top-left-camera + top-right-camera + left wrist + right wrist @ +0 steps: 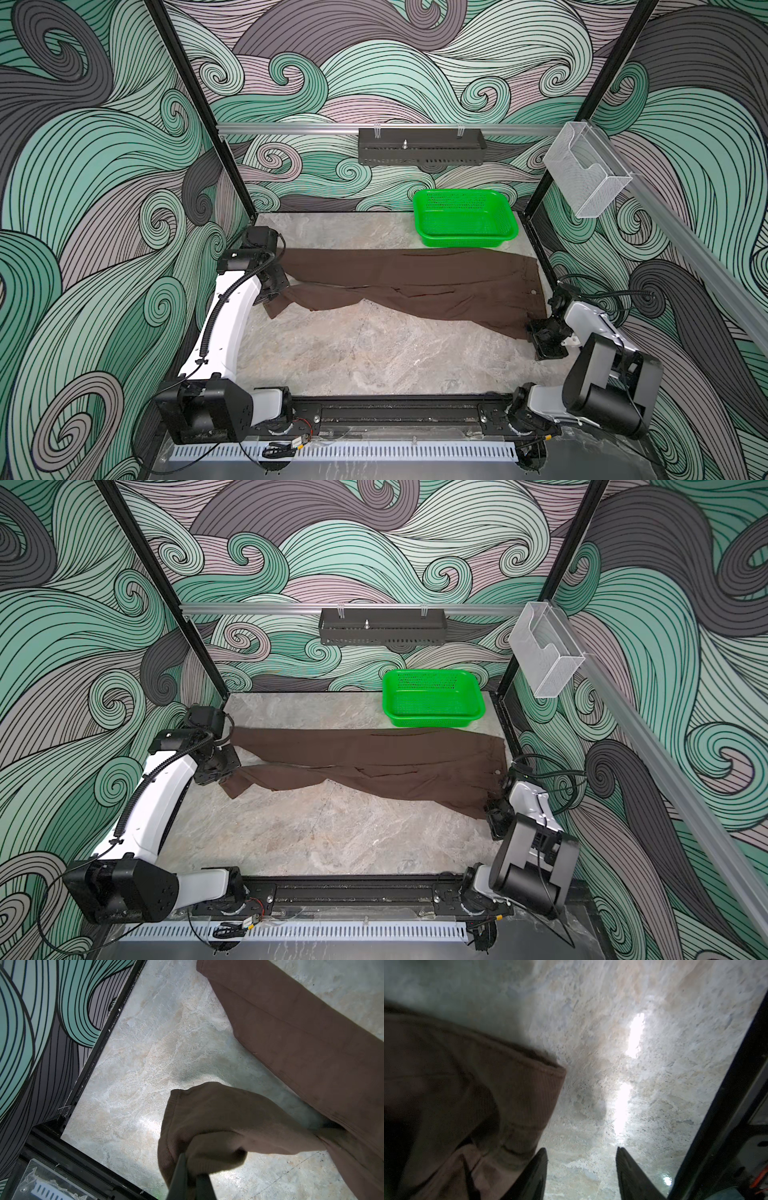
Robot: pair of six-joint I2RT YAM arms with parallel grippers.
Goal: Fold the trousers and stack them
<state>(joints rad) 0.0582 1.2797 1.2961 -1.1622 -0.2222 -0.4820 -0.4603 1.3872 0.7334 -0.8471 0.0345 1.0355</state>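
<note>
Left jaws clench a bunched leg hem of the trousers (415,282); right jaws stand parted over bare surface (591,1084), the waistband corner just beside one. Trousers span the far half, edge by the green basket (465,240); near half open.

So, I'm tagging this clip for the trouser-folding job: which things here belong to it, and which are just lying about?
Job: the trousers, spread across the table; left gripper, shut on a leg end; right gripper, jaws apart beside the waist end.
Lying about: green basket; black tray; white mesh holder.
</note>
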